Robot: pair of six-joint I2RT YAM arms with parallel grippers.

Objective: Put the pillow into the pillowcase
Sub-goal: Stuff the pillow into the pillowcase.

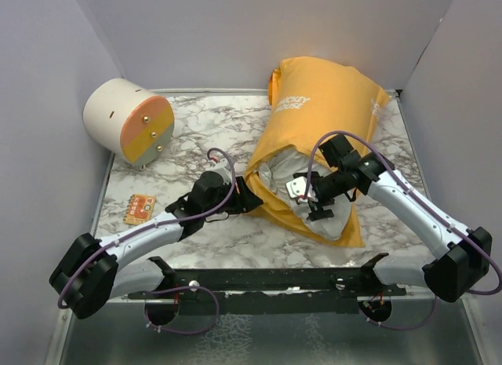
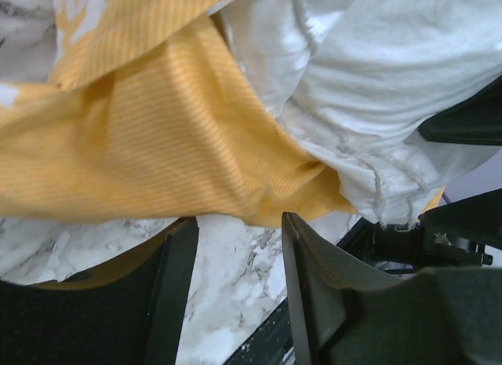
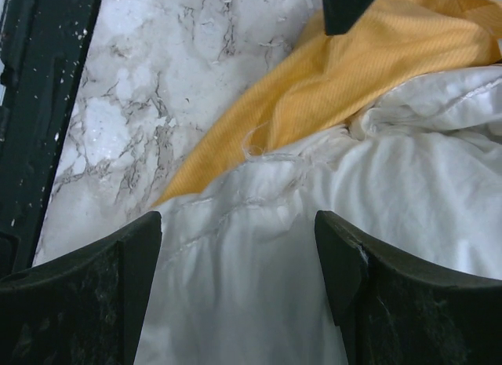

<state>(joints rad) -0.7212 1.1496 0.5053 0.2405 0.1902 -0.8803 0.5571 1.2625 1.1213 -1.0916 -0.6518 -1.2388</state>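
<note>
My left gripper (image 2: 239, 224) is partly open and empty beside the pillowcase (image 1: 329, 90). My right gripper (image 3: 239, 224) is wide open over the pillow (image 3: 376, 192). One pillow, one pillowcase, one drum (image 1: 129, 118).

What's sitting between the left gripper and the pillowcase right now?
Nothing but bare marble table. In the left wrist view the left gripper stands open just short of the pillowcase edge, with only tabletop showing between its fingers.

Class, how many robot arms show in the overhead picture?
2. The left arm reaches from lower left to the mouth of the pillowcase; the right arm reaches from lower right over the exposed pillow. None seems hidden.
</note>
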